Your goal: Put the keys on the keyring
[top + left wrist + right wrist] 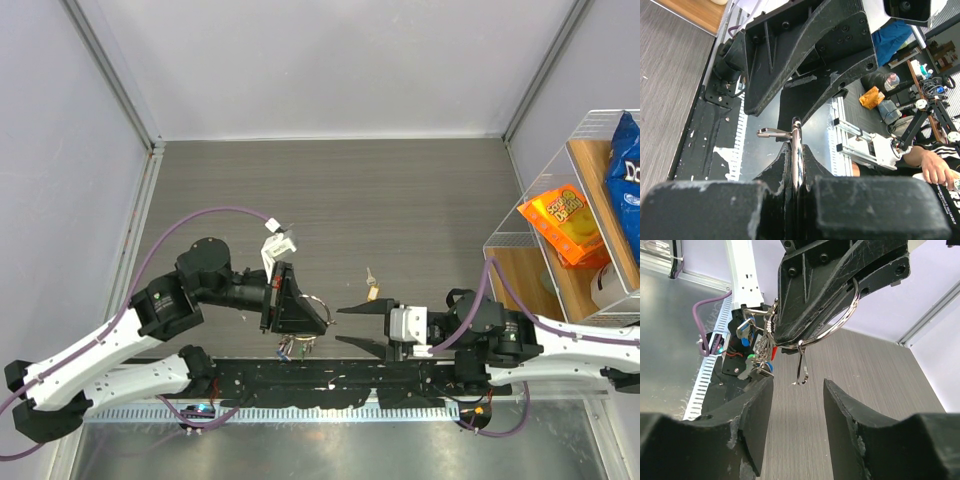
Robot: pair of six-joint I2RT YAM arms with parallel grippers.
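My left gripper point(322, 308) is shut on the keyring point(318, 303), a thin silver wire ring held above the table. In the left wrist view the keyring point(796, 145) stands edge-on between the closed fingers. In the right wrist view the keyring point(842, 320) hangs from the left gripper point(855, 282), with a small silver clip point(801, 369) dangling from it. Several keys point(756, 351) with blue, green and red heads hang bunched at its left side; they also show in the top view point(295, 347). A yellow-headed key point(372, 291) lies on the table. My right gripper point(352, 325) is open and empty, facing the ring point(798, 386).
A white wire rack with snack bags point(562, 222) stands at the right edge. The black base rail point(330, 380) runs along the near edge, below the hanging keys. Walls close the table at the back and sides.
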